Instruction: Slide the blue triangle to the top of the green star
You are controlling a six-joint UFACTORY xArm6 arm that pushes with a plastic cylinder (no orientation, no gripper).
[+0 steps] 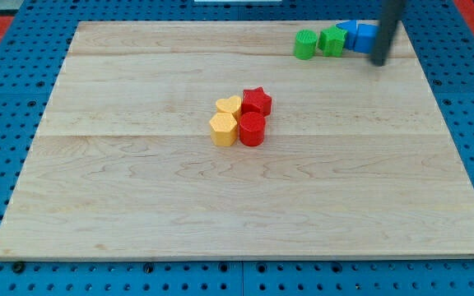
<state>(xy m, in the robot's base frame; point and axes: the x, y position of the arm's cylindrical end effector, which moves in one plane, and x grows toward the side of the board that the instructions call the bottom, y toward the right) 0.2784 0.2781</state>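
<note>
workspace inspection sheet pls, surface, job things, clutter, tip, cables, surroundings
surface: pale wooden board, flat, blocks in two clusters.
job's things: blue blocks at the view's top right, shapes hard to tell apart; green star touching their left side.
clutter: green cylinder left of the star; mid-board cluster of red star, red cylinder, yellow heart, yellow hexagon, packed together.
grippers: none; my tip sits at the right of the blue blocks, at their lower edge.
cables: nothing seen.
surroundings: blue perforated base around the board; red patches at the view's top corners.
</note>
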